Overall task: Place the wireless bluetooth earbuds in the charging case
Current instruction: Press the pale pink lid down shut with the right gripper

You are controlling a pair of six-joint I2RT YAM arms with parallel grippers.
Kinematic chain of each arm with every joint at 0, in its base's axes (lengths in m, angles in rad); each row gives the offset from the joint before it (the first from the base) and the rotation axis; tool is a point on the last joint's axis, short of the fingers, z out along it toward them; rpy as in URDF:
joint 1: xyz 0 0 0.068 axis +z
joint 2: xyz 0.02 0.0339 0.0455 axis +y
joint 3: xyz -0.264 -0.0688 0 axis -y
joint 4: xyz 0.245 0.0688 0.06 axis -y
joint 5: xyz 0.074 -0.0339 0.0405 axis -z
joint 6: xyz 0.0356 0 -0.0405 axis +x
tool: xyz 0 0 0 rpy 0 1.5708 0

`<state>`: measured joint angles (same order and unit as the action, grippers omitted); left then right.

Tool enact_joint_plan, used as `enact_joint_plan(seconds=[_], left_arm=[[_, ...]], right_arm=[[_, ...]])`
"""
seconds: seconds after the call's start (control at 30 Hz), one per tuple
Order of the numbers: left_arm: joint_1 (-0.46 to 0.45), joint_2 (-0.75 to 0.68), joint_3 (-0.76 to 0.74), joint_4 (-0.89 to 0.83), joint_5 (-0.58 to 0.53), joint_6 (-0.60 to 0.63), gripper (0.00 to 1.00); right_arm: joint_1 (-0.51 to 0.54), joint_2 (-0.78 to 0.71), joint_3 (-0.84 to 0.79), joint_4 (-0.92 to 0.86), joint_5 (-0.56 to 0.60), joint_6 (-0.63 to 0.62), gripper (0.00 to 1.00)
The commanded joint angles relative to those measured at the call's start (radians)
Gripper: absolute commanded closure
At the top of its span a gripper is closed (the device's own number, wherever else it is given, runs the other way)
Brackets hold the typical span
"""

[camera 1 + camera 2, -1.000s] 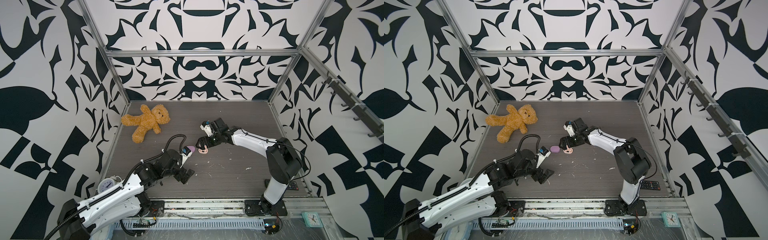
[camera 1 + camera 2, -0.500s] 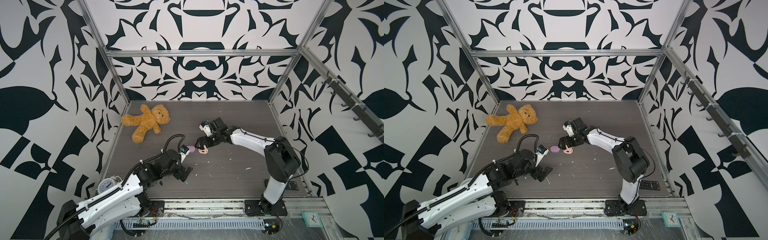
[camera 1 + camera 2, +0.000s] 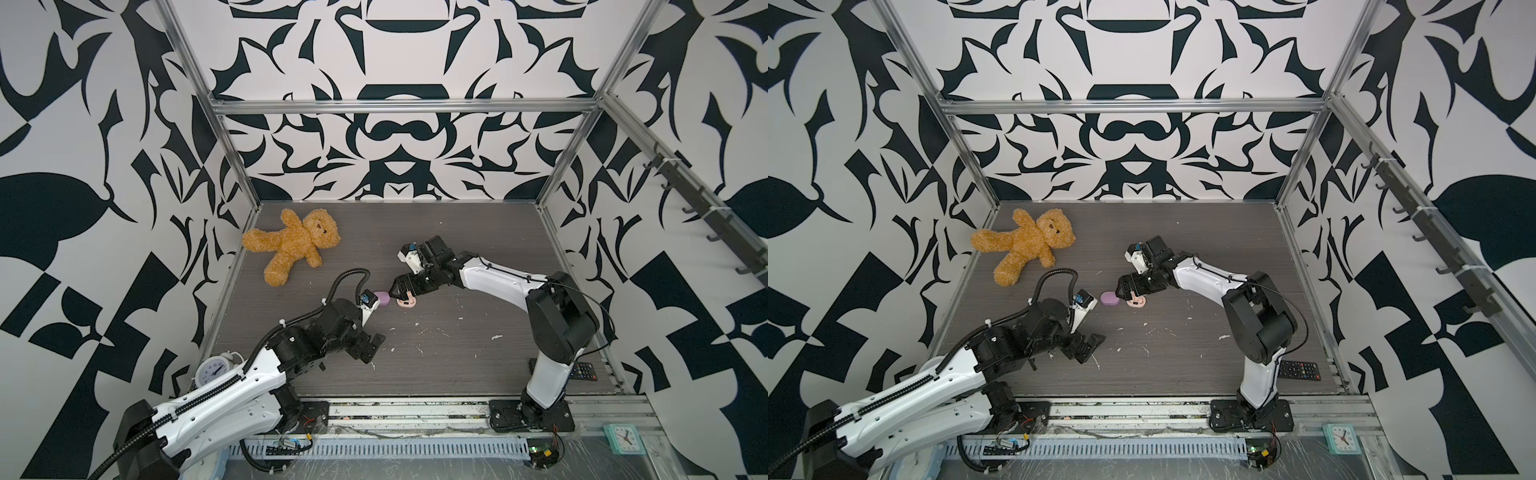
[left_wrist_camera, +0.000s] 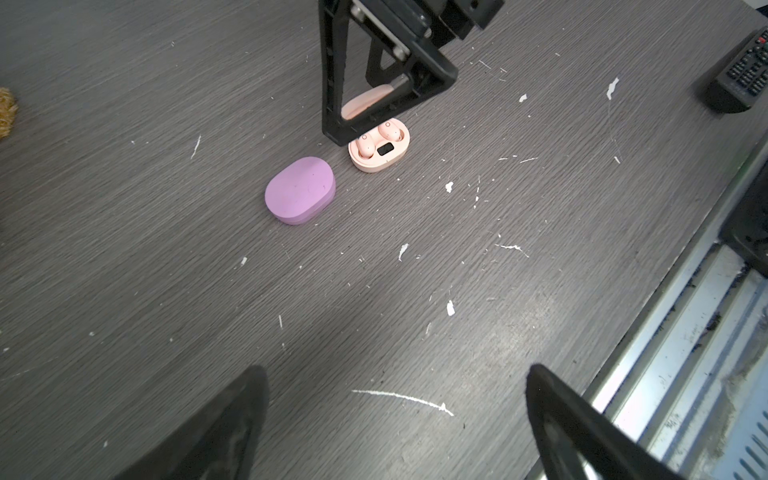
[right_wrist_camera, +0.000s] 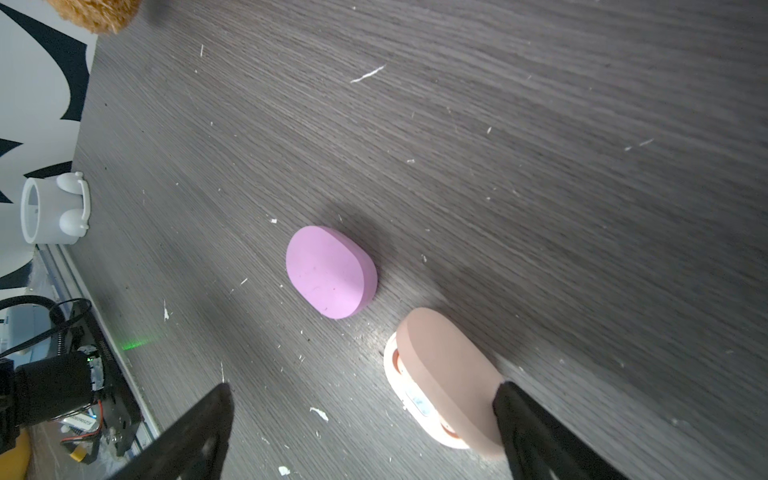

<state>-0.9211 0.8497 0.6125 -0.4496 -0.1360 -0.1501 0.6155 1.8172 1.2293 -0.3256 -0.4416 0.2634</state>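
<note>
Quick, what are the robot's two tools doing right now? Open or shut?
Left tool: open, holding nothing.
Right tool: open, holding nothing, right beside the open pale peach oval plastic case.

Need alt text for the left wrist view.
An open peach charging case with two peach earbuds seated inside sits on a dark wood-grain table, the right gripper poised at its raised lid. A closed lilac case lies beside it, not touching; the left gripper frames the foreground, jaws open.

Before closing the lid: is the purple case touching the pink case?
Apart. The left wrist view shows bare table between the purple case and the pink case.
</note>
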Motion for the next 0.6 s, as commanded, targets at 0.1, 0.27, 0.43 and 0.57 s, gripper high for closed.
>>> enact_joint_plan(seconds=[0.1, 0.27, 0.43, 0.57], left_arm=[[0.004, -0.012, 0.008, -0.009, -0.007, -0.007, 0.01], [0.004, -0.014, 0.008, -0.010, -0.008, -0.007, 0.01], [0.004, -0.015, 0.008, -0.010, -0.006, -0.007, 0.01], [0.004, -0.016, 0.007, -0.010, -0.006, -0.007, 0.01]], right_arm=[[-0.003, -0.016, 0.026, 0.001, -0.029, 0.006, 0.00], [-0.002, -0.023, 0.015, 0.007, -0.040, 0.011, 0.00], [-0.001, -0.029, -0.004, 0.021, -0.045, 0.021, 0.00], [0.000, -0.032, -0.017, 0.035, -0.054, 0.029, 0.00]])
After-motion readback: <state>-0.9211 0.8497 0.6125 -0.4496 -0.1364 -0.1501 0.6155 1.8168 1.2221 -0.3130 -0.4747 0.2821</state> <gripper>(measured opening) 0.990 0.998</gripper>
